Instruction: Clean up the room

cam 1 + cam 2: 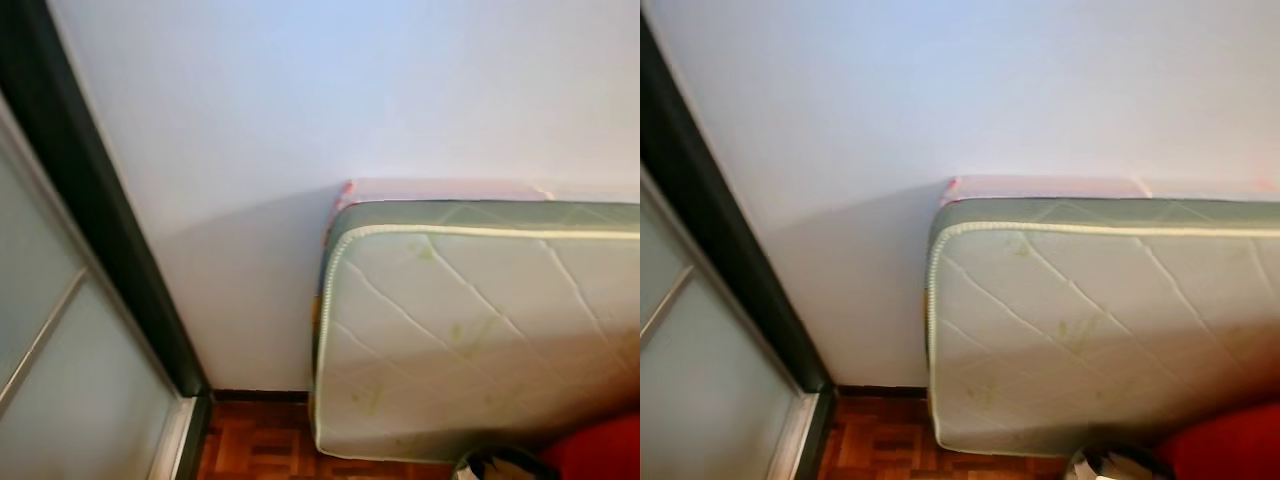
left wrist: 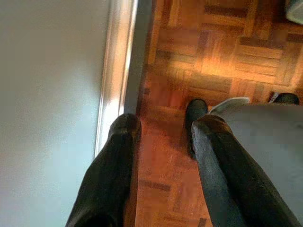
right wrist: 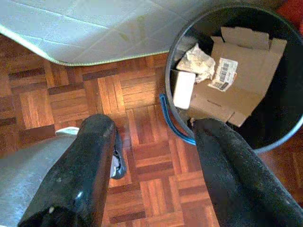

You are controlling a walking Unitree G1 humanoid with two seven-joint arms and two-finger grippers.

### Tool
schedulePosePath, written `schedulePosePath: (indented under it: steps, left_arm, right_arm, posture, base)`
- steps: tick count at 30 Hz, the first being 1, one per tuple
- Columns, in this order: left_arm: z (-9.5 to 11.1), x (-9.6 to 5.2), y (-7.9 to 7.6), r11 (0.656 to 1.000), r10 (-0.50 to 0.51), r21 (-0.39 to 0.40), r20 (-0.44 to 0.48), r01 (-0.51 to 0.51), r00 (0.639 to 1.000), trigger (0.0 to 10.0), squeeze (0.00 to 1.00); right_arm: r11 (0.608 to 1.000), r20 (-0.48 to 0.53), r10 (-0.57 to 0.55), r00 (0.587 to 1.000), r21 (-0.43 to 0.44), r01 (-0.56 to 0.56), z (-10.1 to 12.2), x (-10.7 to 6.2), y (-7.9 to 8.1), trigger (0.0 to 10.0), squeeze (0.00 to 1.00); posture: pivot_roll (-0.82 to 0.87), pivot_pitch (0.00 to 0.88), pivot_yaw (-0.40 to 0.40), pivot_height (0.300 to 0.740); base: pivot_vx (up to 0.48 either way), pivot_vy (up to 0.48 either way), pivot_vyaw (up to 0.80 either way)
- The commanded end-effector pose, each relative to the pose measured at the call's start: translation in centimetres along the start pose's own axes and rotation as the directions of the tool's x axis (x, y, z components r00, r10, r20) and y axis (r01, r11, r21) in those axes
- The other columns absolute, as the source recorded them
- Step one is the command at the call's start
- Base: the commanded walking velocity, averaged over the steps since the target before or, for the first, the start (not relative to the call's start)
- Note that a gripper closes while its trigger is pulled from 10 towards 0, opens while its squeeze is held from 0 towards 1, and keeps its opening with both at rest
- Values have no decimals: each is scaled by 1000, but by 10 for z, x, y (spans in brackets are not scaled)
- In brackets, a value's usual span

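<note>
The bin [image 3: 236, 80] by your right side already holds a cardboard box [image 3: 236, 85], crumpled paper [image 3: 198, 61] and a white block, so you seem to be between pickups. Both grippers hang empty with fingers spread: right gripper [image 3: 156, 151] beside the bin's rim, left gripper [image 2: 163, 137] over parquet [image 2: 218, 56]. Your head faces a mattress [image 1: 480, 330] against the wall [image 1: 300, 100]; turn to find more clutter.
</note>
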State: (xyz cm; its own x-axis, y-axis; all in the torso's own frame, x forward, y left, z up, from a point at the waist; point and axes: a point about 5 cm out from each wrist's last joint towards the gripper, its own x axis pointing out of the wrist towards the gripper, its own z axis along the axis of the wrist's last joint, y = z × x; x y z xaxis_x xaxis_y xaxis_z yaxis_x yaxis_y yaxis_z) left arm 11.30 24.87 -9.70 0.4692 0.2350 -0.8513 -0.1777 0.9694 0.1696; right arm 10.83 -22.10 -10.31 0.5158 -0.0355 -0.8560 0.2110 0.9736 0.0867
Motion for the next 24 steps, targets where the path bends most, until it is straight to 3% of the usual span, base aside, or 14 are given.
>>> schedulePosePath:
  steps: [1,10,17,24]
  left_arm:
    - [-3,-1,-1,1000,-7,-2,-5,7,1000,10000,0]
    - [-3,0,0,998,-18,57,-23,20,1000,10000,0]
    - [-6,-1,0,997,-11,82,-24,13,1000,10000,0]
    - [5,2,-5,996,-17,83,-15,18,1000,10000,0]
  right_arm:
    - [1000,-8,-8,1000,-13,7,1,0,-4,10000,0]
    - [1000,8,-3,1000,16,3,1,0,1,10000,0]
    - [1000,-3,12,1000,-9,-12,1,1,3,10000,0]
    - [1000,-5,10,1000,-15,-10,1,1,2,10000,0]
  posture:
    - [56,0,-36,740]
    - [25,0,-8,740]
    - [60,0,-11,740]
    - [65,0,-17,740]
  base:
    - [0,0,-788]
    - [0,0,-788]
    - [0,0,-788]
    - [0,0,-788]
